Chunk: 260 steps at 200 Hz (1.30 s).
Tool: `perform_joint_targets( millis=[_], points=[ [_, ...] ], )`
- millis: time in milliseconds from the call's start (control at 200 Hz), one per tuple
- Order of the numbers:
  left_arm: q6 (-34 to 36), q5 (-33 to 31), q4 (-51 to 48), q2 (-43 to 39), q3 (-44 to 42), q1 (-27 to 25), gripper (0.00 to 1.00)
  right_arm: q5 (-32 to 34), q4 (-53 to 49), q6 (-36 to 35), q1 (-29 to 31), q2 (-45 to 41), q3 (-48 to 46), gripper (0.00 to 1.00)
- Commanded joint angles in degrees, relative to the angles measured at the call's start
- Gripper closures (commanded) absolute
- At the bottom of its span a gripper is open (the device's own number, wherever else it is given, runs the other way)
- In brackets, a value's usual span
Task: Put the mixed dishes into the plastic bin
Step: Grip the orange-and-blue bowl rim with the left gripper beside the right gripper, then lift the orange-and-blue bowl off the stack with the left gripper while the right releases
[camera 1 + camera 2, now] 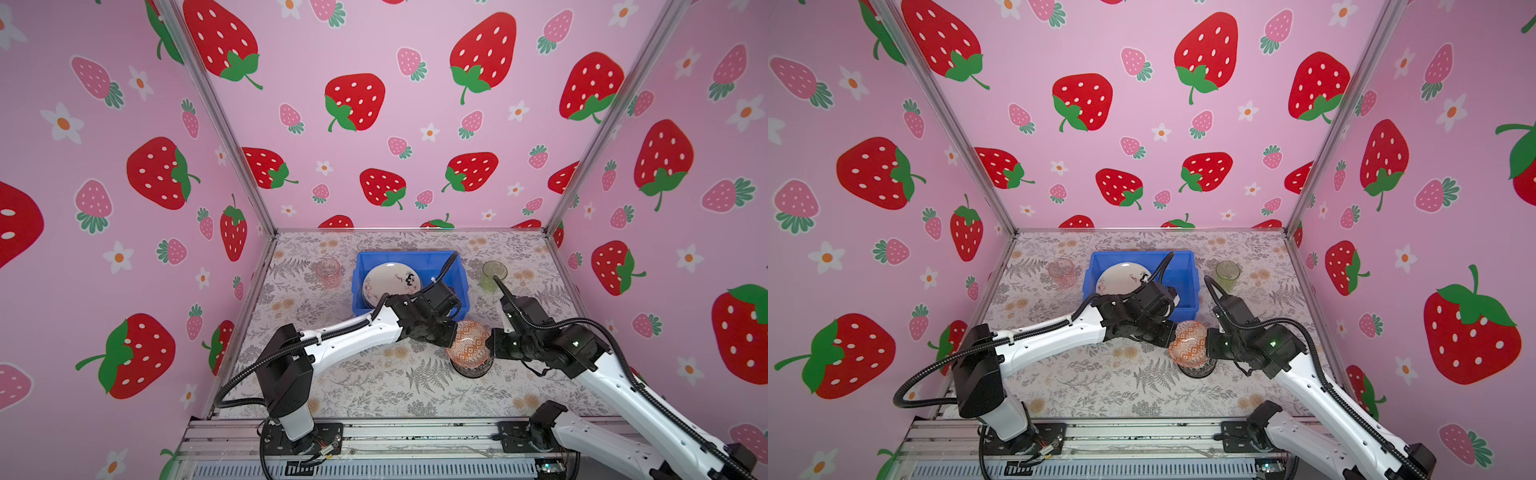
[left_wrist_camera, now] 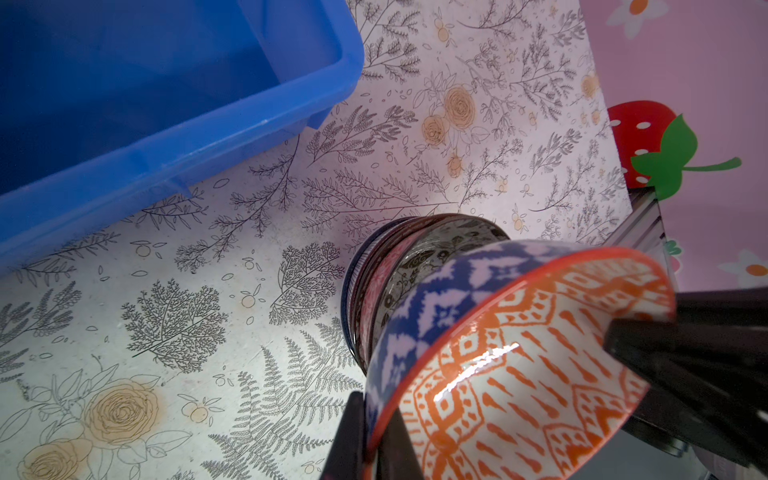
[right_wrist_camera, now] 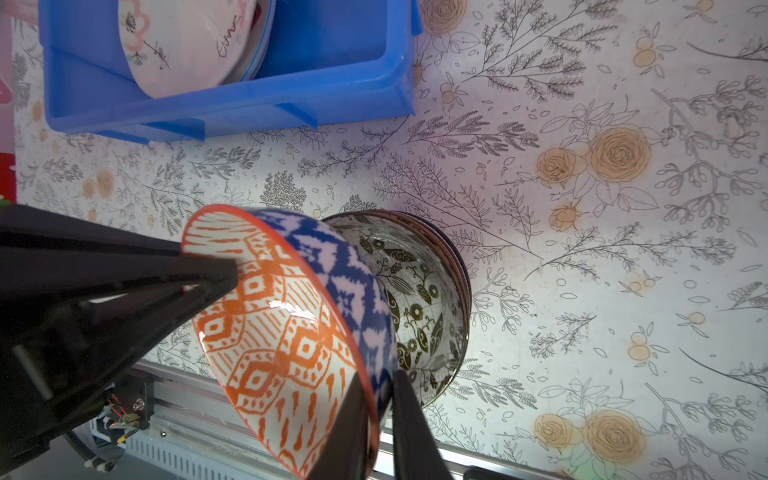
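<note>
Left wrist view: clamped with left gripper (image 2: 372, 424) jaws on tilted orange bowl (image 2: 519, 374) rim; straddling opposite rim with right gripper (image 3: 378, 390) jaws, grip unclear; above bowl stack (image 2: 399, 270).

Glossy glaze on the orange-patterned ceramic bowl (image 2: 519, 374), sharp highlights; bright blue rectangular plastic bin (image 2: 187, 141) smooth, dull sheen; floral-printed table covering (image 2: 166, 324) matt

Found much of the near side of the blue bin (image 1: 374, 258) hidden behind the left arm (image 1: 353, 332) in both top views. Could not count the plates (image 1: 390, 280) stacked there, their near edge being covered too. Made out rims and the top bowl's floral inside in the bowl stack (image 1: 471, 370) under the orange bowl (image 1: 469, 340). Could not tell whether the right gripper (image 3: 378, 382) pressed that bowl's rim or stood just off it.
</note>
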Motion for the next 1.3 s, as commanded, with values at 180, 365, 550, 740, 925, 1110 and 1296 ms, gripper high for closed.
perform_joint_targets(
  millis=[180,365,550,740,925,1110,1296],
  points=[
    [1.07,3.34,0.67,-1.37,2.21,0.12,1.0,0.26,2.91,0.76,0.05,-2.12,2.81,0.69],
    [1.05,3.44,0.48,-1.94,2.05,1.0,1.0,1.52,2.19,1.03,-0.14,-3.48,3.9,0.58],
    [1.01,3.44,0.21,-3.03,1.94,2.01,1.0,2.97,1.07,1.05,-0.23,-4.35,4.75,0.4],
    [1.48,3.06,-0.22,-4.91,2.65,4.41,1.0,3.7,0.97,1.38,-0.31,-5.66,4.75,0.11],
    [2.06,2.65,-0.53,-5.36,3.89,8.79,1.0,4.29,0.28,1.74,-0.32,-6.44,4.14,0.01],
    [3.88,1.73,0.11,-4.0,6.39,12.74,1.0,3.99,0.54,1.96,-0.41,-6.98,2.67,0.01],
    [4.94,-0.03,1.74,-0.78,8.93,15.49,1.0,4.62,0.08,1.61,-0.49,-6.51,1.52,0.01]
  ],
)
